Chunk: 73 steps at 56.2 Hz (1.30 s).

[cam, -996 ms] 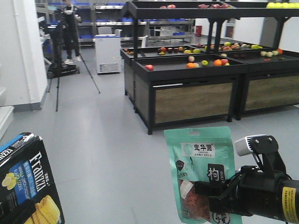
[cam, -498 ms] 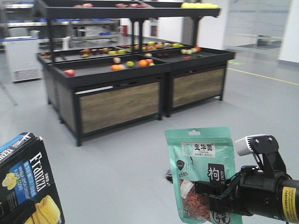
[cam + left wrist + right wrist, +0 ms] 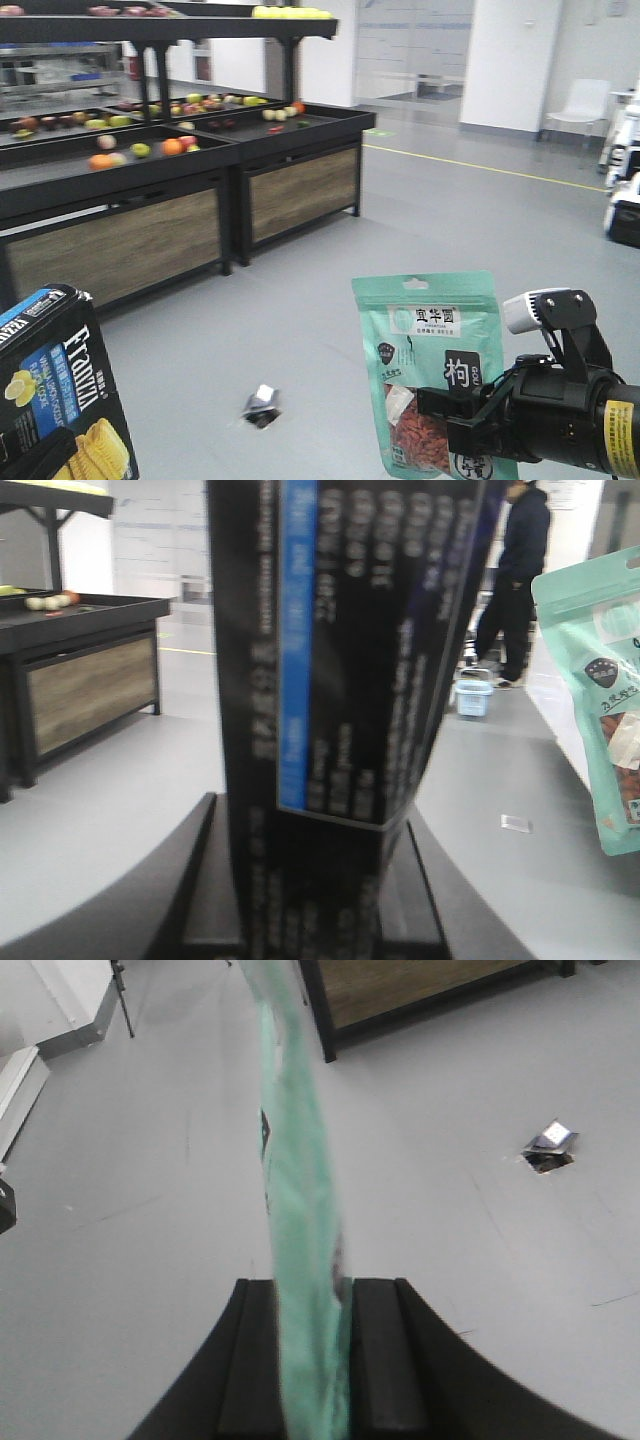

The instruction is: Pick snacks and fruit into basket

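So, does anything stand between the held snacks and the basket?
Nothing visible does. The left gripper holds the black-and-blue Franzzi box, the right gripper the mint-green flat pouch; the light blue plastic basket stands far off on open grey floor near a person.

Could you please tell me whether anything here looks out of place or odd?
Yes: a small crumpled silvery scrap lies alone on the grey floor, in front of the fruit stand. It looks like dropped litter; what it is cannot be told. The Franzzi box and mint-green pouch look intact.
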Motion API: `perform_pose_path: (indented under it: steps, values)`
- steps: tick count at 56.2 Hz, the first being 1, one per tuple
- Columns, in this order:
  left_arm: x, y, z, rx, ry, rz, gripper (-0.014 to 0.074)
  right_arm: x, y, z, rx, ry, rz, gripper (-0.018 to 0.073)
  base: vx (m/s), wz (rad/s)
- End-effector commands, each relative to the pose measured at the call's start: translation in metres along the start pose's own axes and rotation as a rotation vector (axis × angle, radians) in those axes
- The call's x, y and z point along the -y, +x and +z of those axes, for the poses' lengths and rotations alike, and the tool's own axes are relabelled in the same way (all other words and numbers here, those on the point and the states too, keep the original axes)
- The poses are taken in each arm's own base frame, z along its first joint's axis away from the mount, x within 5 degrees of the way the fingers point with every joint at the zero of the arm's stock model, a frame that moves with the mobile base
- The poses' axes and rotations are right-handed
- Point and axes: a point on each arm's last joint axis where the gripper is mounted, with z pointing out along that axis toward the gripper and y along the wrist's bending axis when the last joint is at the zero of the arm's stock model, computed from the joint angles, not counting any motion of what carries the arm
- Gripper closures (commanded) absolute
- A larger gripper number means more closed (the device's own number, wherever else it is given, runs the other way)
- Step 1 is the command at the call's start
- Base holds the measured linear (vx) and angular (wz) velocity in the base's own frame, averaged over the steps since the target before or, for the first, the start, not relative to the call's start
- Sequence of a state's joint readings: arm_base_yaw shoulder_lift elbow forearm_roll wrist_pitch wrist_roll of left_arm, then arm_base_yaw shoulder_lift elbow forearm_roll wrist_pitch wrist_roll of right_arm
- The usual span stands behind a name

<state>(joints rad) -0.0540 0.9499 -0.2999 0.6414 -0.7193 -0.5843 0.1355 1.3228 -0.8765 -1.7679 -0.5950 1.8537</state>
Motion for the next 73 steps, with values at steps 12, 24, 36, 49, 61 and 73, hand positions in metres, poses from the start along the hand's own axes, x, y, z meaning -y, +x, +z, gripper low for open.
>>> perform_pose_path:
  steps: [12,24,36,49,61,73]
  values:
    - [0.0021,-0.0188,0.0010,0.124,0.029,-0.019,0.0594,-0.0066,-0.0165,-0.0102,0.080,-0.004,-0.004,0.0569,0.46,-0.47]
    - [0.0021,-0.0188,0.0010,0.124,0.029,-0.019,0.0594,-0.0067,-0.0165,-0.0102,0.079,-0.005,-0.004,0.0569,0.48,-0.41]
    - [0.0021,-0.0188,0.0010,0.124,0.029,-0.019,0.0594,-0.0066,-0.0165,-0.0102,0.080,-0.004,-0.004,0.0569,0.49,-0.33]
    - [0.0021,-0.0188,0.0010,0.124,0.029,-0.019,0.0594,-0.0067,-0.0165,-0.0102,0.079,-0.005,-0.004,0.0569,0.52,-0.29]
    - [0.0021,-0.0188,0.0010,0.124,0.029,-0.019,0.0594,-0.0066,-0.0165,-0.0102,0.080,-0.004,-0.004,0.0569,0.54,-0.25]
    - [0.0021,-0.0188,0.0010,0.124,0.029,-0.019,0.0594,-0.0066,-0.0165,-0.0102,0.080,-0.004,-0.004,0.0569,0.55,-0.22]
